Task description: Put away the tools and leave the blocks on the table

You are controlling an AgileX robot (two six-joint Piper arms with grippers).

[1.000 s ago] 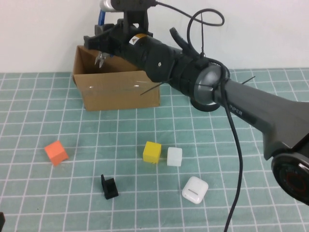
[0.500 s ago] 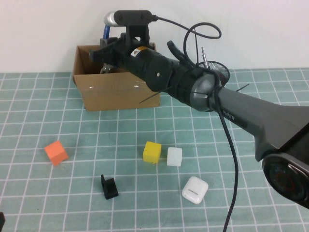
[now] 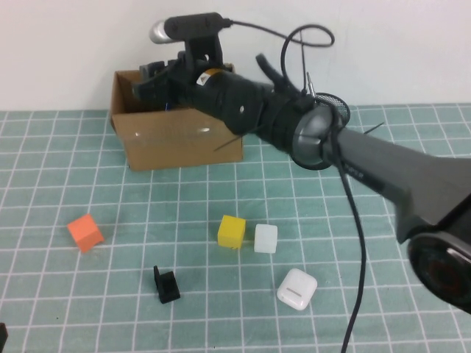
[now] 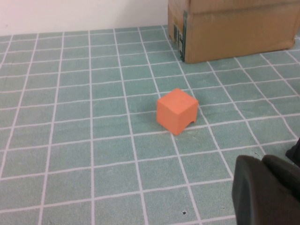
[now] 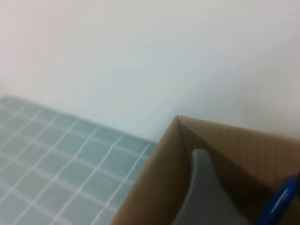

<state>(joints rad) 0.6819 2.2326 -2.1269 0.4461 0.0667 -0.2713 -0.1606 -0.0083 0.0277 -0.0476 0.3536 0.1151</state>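
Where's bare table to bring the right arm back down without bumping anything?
The widest bare stretch lies right of the white cube and white case. Another lies between the cardboard box and yellow cube. The yellow cube, white cube, case and black bracket crowd the middle. Right pincer is over the box; left pincer is near the orange cube.

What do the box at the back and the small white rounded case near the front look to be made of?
Box: plain brown cardboard, matte, with a visible corner seam and a printed label on one side. White case: probably hard plastic, since it has a glossy sheen and smooth rounded corners.
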